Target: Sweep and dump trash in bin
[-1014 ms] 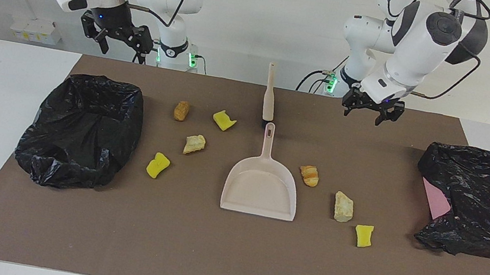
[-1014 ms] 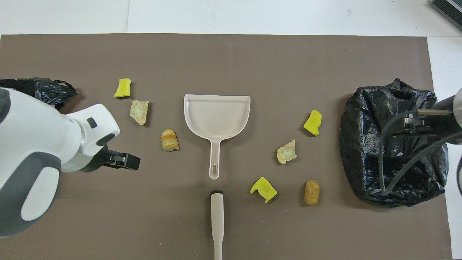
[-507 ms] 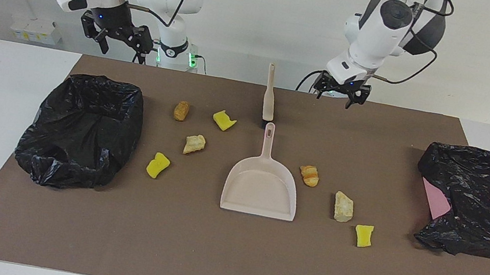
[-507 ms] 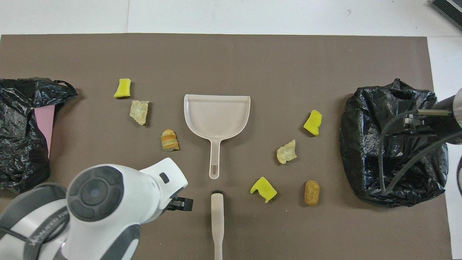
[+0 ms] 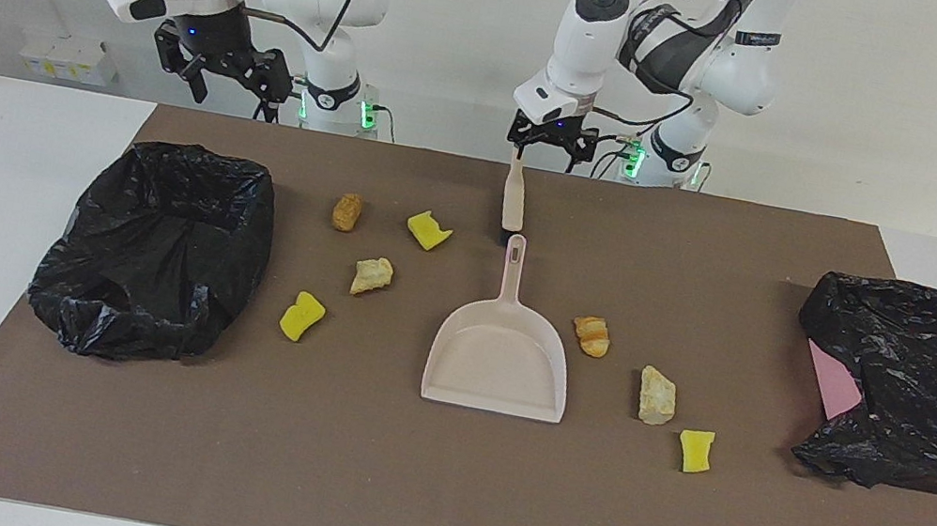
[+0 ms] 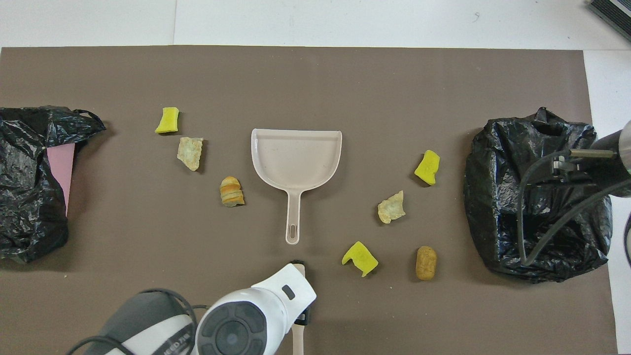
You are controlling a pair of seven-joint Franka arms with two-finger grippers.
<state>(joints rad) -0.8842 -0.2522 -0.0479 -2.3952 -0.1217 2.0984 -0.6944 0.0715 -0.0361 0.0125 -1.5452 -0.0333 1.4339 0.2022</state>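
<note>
The left gripper [image 5: 550, 145] hangs over the thin handle end of the slim beige brush [image 5: 516, 192] at the robots' edge of the brown mat [image 5: 431, 485]; its black fingers look spread to either side of the handle, but contact cannot be told. The right gripper [image 5: 225, 70], fingers apart and holding nothing, waits in the air above the robots' edge of the black-bag-lined bin [image 5: 157, 249] at the right arm's end. That bin's inside looks dark, with no scraps visible in it. A second crumpled black bag [image 5: 924, 387] with a pink panel showing lies at the left arm's end. The beige plastic dustpan [image 5: 501, 354] lies bare at mid-mat, its handle pointing toward the brush. The trash lies loose on the mat: a brown lump [image 5: 347, 211], a yellow sponge piece [image 5: 428, 231], a tan lump [image 5: 372, 275] and a second yellow sponge piece [image 5: 301, 316] between dustpan and bin; an orange bread-like lump [image 5: 592, 335], a pale rock-like lump [image 5: 658, 396] and a third yellow sponge piece [image 5: 695, 450] toward the left arm's end.

From overhead, the left arm's white wrist covers most of the brush [image 6: 297, 268] and hides the gripper. The dustpan [image 6: 296, 158] holds nothing. The lined bin [image 6: 537, 192] is partly crossed by the right arm's cable. All seven scraps lie apart from the dustpan.
</note>
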